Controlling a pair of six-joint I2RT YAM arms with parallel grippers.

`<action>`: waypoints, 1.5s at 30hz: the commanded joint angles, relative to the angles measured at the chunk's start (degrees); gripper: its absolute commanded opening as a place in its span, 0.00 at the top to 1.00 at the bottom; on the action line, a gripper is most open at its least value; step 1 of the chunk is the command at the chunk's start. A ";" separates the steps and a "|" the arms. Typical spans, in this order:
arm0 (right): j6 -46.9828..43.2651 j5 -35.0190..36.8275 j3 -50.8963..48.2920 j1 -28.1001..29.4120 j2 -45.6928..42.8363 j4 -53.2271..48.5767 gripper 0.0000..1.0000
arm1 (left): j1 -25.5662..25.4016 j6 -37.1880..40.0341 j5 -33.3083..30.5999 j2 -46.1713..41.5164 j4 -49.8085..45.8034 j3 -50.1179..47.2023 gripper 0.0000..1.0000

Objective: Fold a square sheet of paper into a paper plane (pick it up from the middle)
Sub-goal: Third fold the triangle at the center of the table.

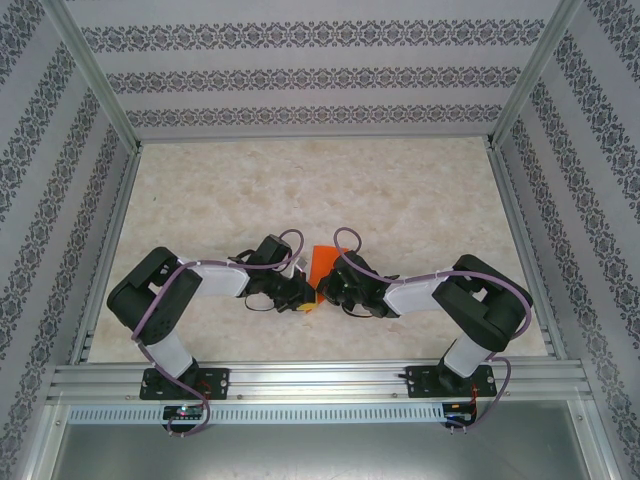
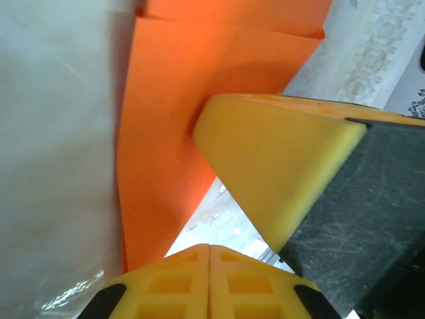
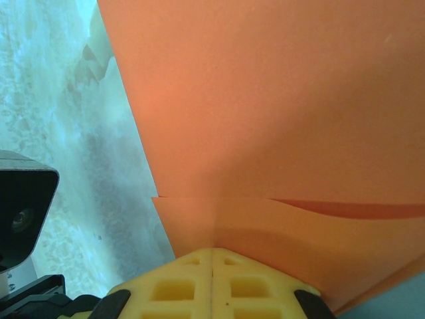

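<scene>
Over the table (image 1: 300, 180), right claw (image 3: 212, 251) clamps folded orange paper (image 3: 279, 100), left claw (image 2: 209, 247) closed.

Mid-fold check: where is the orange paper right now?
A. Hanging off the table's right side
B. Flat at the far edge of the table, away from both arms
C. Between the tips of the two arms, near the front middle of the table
C: from above, the orange paper sits between the two arm tips on the table, and the wrist views show it close in front of the left fingers and the right fingers.
</scene>
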 commanded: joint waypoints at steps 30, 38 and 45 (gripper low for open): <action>-0.58 3.87 -0.34 0.11 2.01 -6.93 0.95 | -0.68 13.73 -9.76 -1.65 -13.47 -5.31 0.91; -0.63 4.04 -0.45 0.05 2.01 -6.93 0.95 | -0.67 15.49 -7.52 -2.24 -16.90 -5.44 0.91; -0.93 3.89 -0.55 -0.19 1.97 -7.19 0.95 | 2.72 14.86 -0.51 -3.78 -16.57 -5.77 0.91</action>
